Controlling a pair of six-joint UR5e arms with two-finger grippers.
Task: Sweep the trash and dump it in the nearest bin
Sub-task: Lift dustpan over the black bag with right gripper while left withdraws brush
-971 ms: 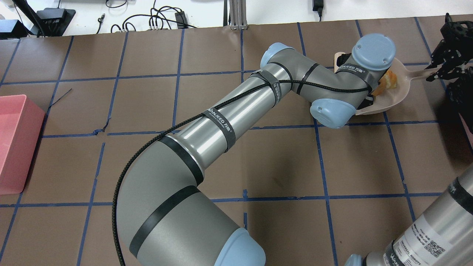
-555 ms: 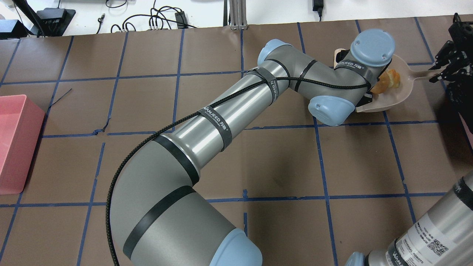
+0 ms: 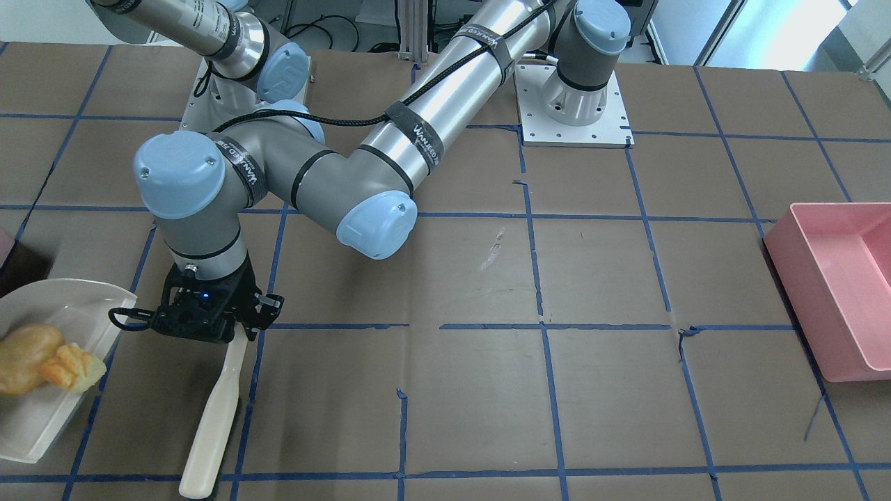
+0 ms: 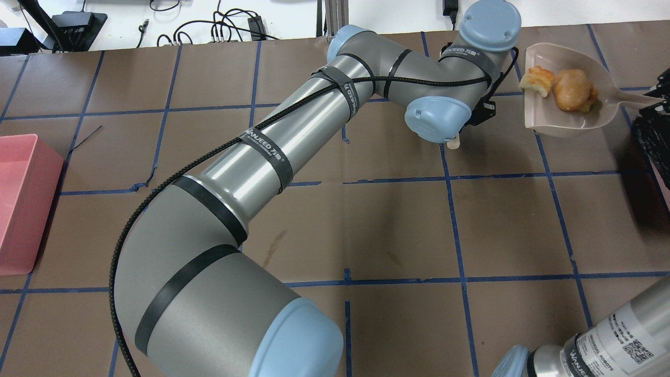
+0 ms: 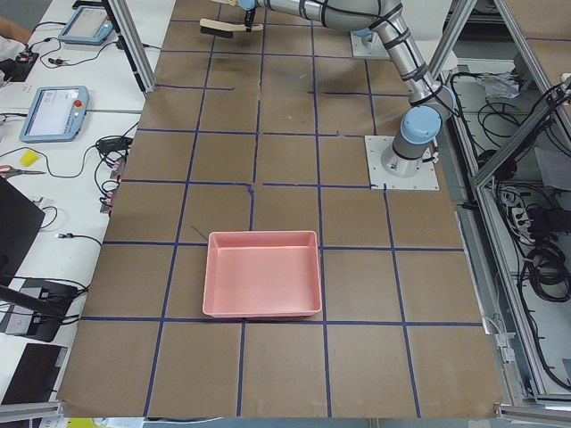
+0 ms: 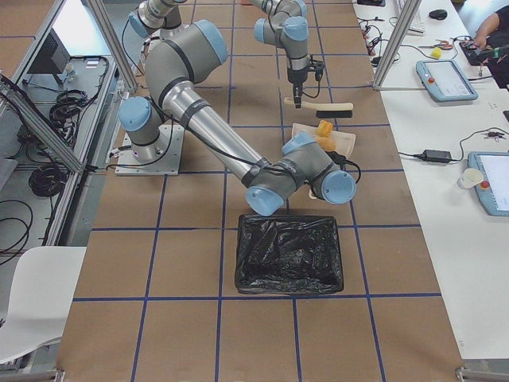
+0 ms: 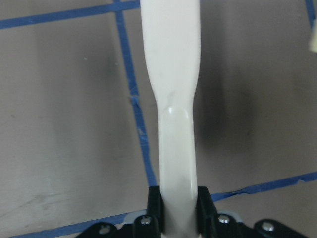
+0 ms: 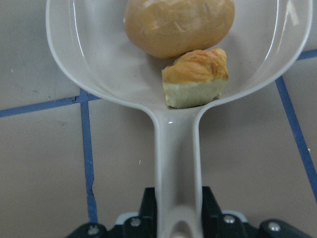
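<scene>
Sweeping looks done: the trash [image 4: 572, 90] lies in the dustpan [image 4: 549, 118], its handle clamped in my right gripper [image 8: 177, 208], while my left gripper [image 7: 177, 203] pinches the brush [image 3: 212, 410] beside the dustpan. Next, I judge, comes a level carry to the black-lined bin [image 6: 246, 263] near the dustpan, then a tip

Brown table [image 3: 592, 278], blue tape grid [image 3: 543, 327]; pink bin [image 5: 261, 308], black-bagged bin [image 6: 288, 248] resting on it.

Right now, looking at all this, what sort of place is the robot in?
Most likely a robotics lab work cell: arms on bolted base plates, a table gridded with blue tape, teach pendants on the side bench, aluminium frame posts around it.
</scene>
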